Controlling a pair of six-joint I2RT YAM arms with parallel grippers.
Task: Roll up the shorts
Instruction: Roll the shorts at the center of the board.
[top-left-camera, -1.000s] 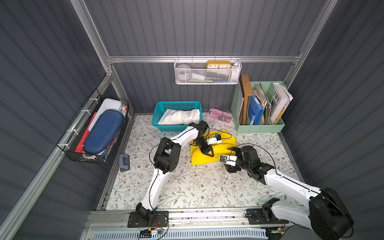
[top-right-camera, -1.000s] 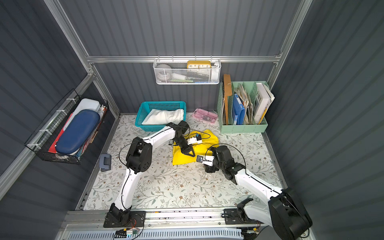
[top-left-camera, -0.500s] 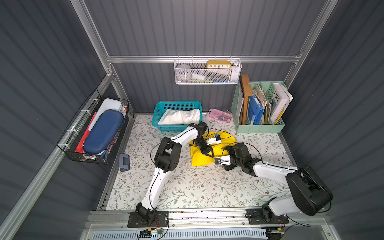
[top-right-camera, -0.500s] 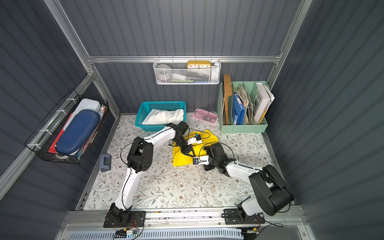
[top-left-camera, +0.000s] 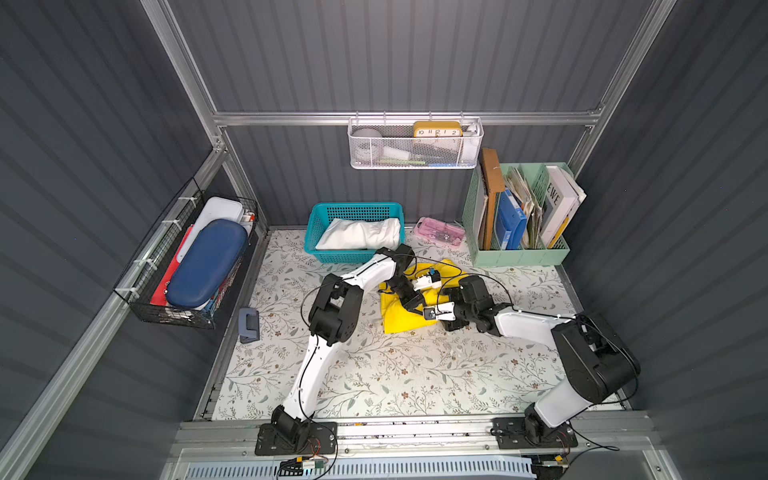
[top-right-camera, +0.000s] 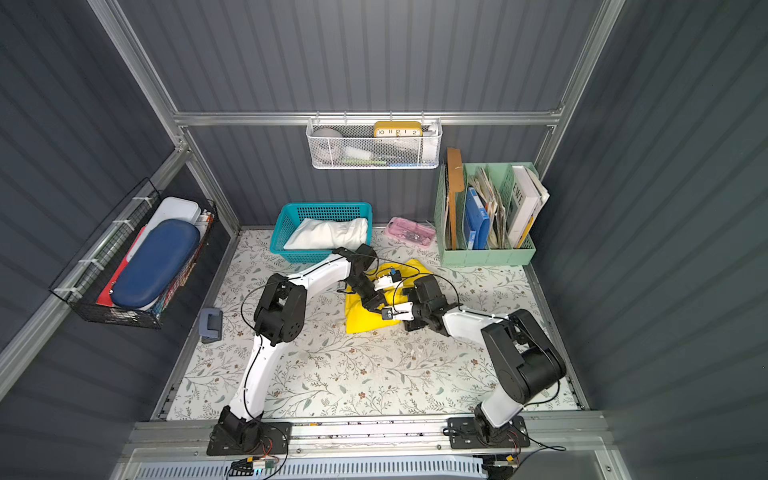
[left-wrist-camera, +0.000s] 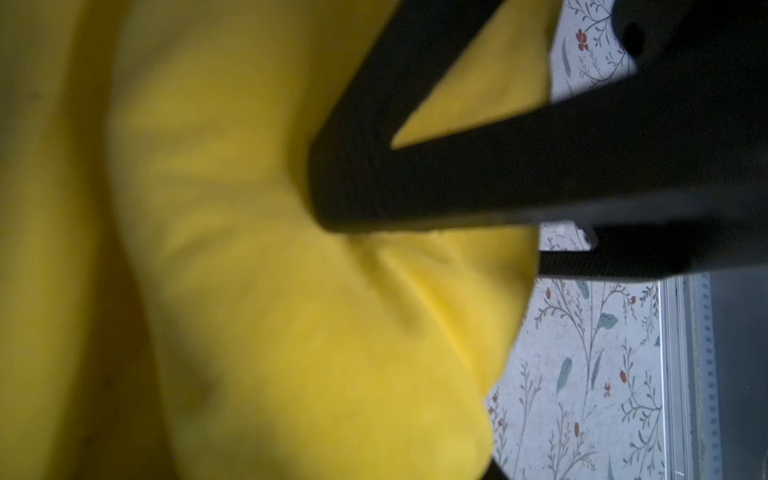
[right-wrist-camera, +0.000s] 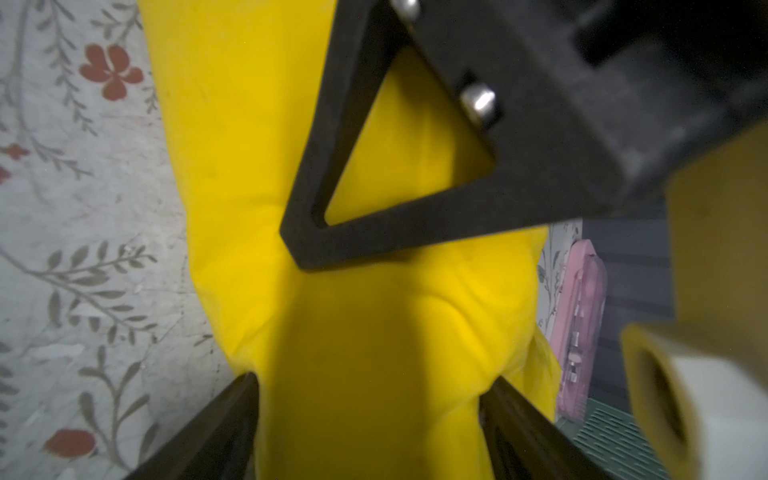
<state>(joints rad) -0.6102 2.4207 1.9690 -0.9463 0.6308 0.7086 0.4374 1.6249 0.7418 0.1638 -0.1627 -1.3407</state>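
"The worktop (top-left-camera: 374, 374) has the yellow shorts (top-left-camera: 401, 322) lying in the middle, and the white pair (top-left-camera: 361, 235) is in the far basket (top-left-camera: 353, 205). What's the rolling advice?"

"Keep the fold tight. The left gripper (top-left-camera: 409, 301) has its jaws pinching cloth. The right gripper (top-left-camera: 426, 318) has its jaws straddling the cloth, but I can't tell if they grip. A second ago it sat further right."

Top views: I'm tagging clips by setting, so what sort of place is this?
Likely a staged home storage nook: a teal basket, a green file organizer of papers, and a wall-hung wire basket with a clock.
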